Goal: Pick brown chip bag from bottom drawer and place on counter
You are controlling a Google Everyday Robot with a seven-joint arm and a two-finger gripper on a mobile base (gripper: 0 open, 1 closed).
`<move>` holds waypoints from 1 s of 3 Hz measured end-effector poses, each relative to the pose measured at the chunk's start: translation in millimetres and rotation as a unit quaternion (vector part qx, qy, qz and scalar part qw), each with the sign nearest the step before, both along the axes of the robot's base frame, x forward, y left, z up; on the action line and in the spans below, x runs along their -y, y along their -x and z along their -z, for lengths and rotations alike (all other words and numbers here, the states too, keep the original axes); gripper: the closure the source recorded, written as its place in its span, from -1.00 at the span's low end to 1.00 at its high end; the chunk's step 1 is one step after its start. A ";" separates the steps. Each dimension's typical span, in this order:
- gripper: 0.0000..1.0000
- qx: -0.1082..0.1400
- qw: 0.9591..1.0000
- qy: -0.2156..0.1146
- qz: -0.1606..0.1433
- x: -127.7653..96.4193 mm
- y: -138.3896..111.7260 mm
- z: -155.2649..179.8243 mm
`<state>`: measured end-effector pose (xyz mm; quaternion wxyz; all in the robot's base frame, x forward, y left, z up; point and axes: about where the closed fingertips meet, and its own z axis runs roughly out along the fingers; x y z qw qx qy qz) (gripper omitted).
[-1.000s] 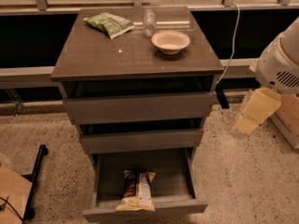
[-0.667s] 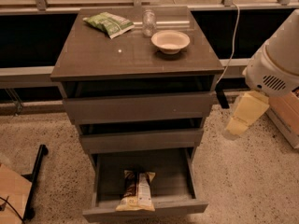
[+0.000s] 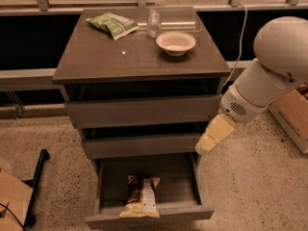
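The brown chip bag [image 3: 140,197] lies flat in the open bottom drawer [image 3: 149,214], near its front and a little left of centre. The counter [image 3: 110,57] tops the cabinet above it. My arm [image 3: 269,71] comes in from the right. The gripper [image 3: 206,144] is its pale yellow end, beside the right end of the middle drawer front, above the bottom drawer's right wall and apart from the bag.
On the counter are a green chip bag [image 3: 112,24], a clear glass jar [image 3: 153,23] and a pale bowl [image 3: 175,43]. The two upper drawers [image 3: 139,110] are slightly ajar. A cardboard box [image 3: 293,117] sits at the right, a black stand [image 3: 36,177] at the left.
My arm has swung left and down towards the cabinet, bringing the gripper from well right of it to the edge of the middle drawer. The bag has not moved.
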<state>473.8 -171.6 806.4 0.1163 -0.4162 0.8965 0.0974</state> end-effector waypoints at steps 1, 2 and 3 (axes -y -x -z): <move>-1.00 0.000 1.000 0.000 0.000 0.0 0.0 0.0; -1.00 -0.022 0.999 -0.043 0.022 -19.6 -12.4 31.3; -1.00 -0.051 0.993 -0.088 0.052 -44.1 -30.9 79.0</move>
